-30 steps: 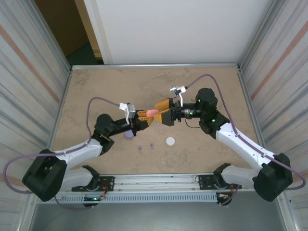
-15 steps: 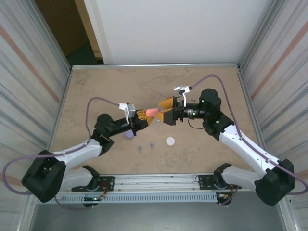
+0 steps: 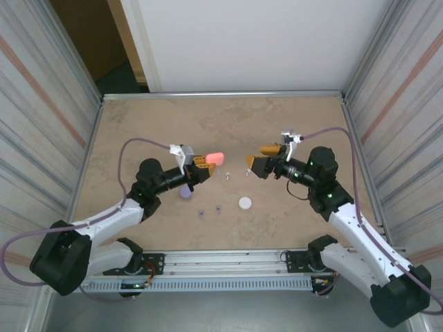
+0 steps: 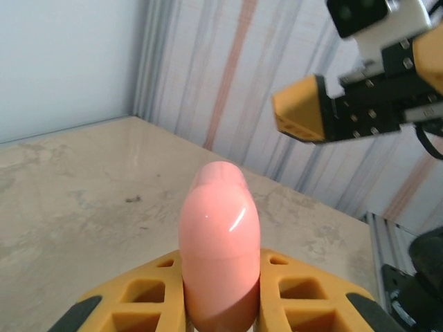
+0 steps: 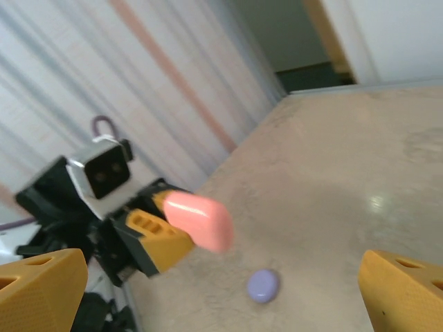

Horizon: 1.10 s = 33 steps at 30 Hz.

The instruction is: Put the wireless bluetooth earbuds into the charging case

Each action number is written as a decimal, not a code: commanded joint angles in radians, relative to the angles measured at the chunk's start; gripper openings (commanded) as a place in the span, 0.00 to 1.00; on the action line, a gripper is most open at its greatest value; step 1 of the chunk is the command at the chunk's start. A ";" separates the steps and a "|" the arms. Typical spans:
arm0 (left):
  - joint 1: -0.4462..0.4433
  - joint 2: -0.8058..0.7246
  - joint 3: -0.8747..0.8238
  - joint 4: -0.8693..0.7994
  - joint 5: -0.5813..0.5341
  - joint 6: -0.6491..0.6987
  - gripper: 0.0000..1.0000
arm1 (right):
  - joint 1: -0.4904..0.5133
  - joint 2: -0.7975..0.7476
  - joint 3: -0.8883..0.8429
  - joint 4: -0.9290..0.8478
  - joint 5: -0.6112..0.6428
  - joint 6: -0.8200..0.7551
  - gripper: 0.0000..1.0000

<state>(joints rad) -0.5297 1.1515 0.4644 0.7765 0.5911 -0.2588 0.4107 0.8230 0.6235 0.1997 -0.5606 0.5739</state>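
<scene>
I see my left fingers (image 3: 202,164) clamped on the pink case (image 3: 215,158), raised above the surface (image 3: 138,124); my right fingers (image 3: 268,149) stand wide open, facing it, well apart.

Glossy smooth pink case (image 4: 219,235), smooth stone-look table (image 3: 145,124), ribbed metal walls (image 3: 34,104)

pink case (image 3: 216,158), purple case (image 3: 185,194), yellow fingers (image 4: 299,296)
</scene>
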 commanded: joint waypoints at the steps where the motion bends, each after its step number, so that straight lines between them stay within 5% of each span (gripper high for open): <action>1: 0.061 0.019 0.060 -0.036 0.050 -0.010 0.00 | -0.033 -0.047 -0.040 0.027 0.082 0.053 0.99; 13: 0.211 0.142 0.198 -0.205 0.079 0.035 0.00 | -0.060 -0.119 -0.142 0.029 0.230 0.126 0.99; 24: 0.285 0.418 0.418 -0.363 0.051 -0.020 0.00 | -0.058 -0.140 -0.129 -0.071 0.297 0.108 0.99; 33: 0.288 0.635 0.671 -0.713 0.002 -0.002 0.00 | -0.058 -0.145 -0.125 -0.102 0.317 0.099 0.99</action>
<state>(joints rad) -0.2474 1.7504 1.0786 0.1974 0.6003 -0.2665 0.3584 0.6891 0.4915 0.1101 -0.2661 0.6804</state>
